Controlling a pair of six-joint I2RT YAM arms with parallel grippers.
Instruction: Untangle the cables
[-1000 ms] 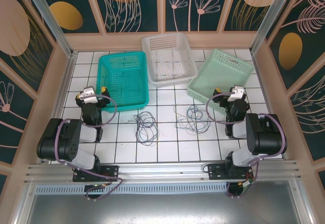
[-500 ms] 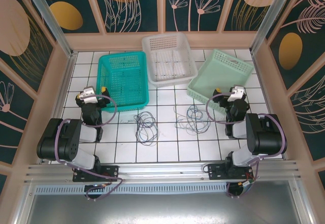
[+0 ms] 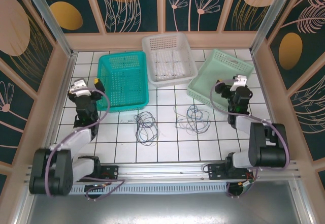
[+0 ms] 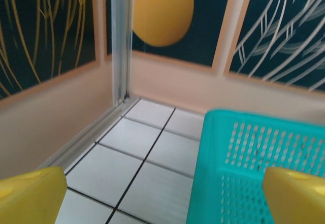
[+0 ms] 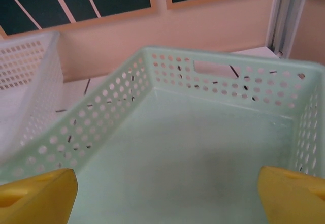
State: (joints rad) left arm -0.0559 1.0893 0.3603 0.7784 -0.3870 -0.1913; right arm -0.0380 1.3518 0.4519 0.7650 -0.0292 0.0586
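Cables (image 3: 146, 127) in front of the teal basket (image 3: 123, 80): judged light, limp; pinch an outer loop. Left fingers (image 4: 30, 196) and right fingers (image 5: 35, 196) spread wide, empty

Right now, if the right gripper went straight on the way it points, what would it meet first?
The pale green basket. The right gripper, jaws open, points into it, so it would probably meet the floor or far wall first; depth is unclear.

white tiled floor (image 3: 167, 142), dark floral wall panels (image 3: 203, 0)
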